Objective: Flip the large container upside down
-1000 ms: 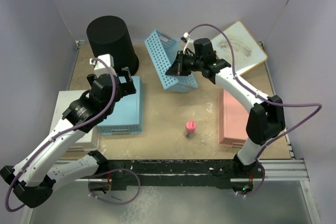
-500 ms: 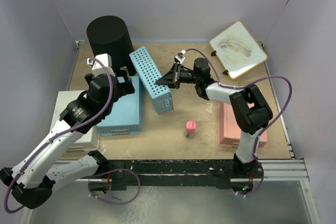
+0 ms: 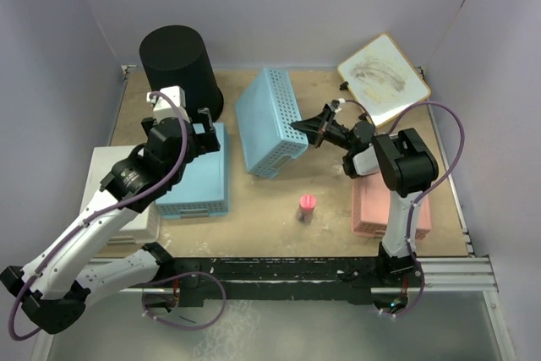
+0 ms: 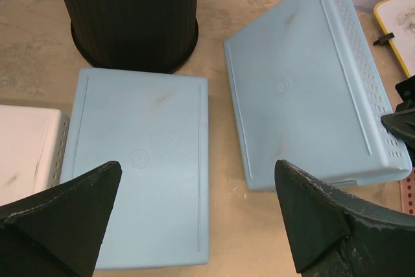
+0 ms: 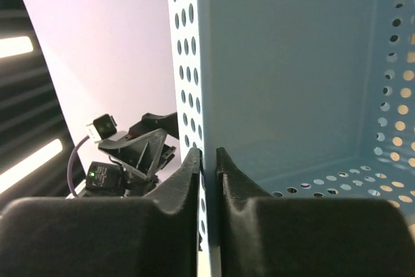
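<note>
Container: large light-blue rectangular perforated plastic basket, tilted, far middle of table.
Left fingers (image 4: 58, 225): spread wide, empty.
Right fingers (image 5: 170, 222): pinched on wall of tilted light-blue perforated plastic basket (image 3: 269, 120).

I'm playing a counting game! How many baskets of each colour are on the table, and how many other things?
Blue baskets: 2, the flat blue basket and the tilted blue basket
White basket: 1
Pink basket: 1
Black bucket: 1
Small pink cylinder: 1
Whiteboard: 1
Total: 7
</note>
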`<control>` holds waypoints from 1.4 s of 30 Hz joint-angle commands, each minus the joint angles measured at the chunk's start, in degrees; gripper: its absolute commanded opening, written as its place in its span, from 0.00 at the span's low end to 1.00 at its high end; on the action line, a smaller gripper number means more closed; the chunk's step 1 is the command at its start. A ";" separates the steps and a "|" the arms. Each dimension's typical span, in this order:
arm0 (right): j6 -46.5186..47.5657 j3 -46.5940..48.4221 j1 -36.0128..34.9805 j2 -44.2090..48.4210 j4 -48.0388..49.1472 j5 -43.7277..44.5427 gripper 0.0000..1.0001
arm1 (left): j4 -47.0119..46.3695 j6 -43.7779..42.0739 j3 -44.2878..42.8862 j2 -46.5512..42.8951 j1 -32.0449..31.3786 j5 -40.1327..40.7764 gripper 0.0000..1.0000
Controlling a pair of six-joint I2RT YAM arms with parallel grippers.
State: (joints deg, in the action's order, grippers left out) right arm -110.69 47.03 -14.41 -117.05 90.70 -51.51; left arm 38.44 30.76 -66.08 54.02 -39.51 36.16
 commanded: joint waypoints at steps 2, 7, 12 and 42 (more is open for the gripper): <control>3.14 -4.93 2.10 0.39 1.04 -2.93 0.25 | -2.09 -1.20 -1.85 0.99 0.22 -1.32 0.99; 22.16 -3.16 3.34 8.67 -27.17 -2.70 0.55 | -2.15 -0.97 -1.86 0.91 0.26 -1.62 0.99; 48.97 5.65 3.30 15.88 -65.05 5.94 0.70 | -2.17 -0.88 -1.87 1.04 0.22 -1.62 0.99; 89.35 21.47 3.04 49.26 -112.88 78.50 1.00 | 2.77 8.30 -3.51 11.59 0.21 19.43 0.99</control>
State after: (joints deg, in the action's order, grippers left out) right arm -24.91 74.13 -11.25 -72.12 -25.52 20.38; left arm 40.03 36.01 -66.39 65.39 -39.51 48.12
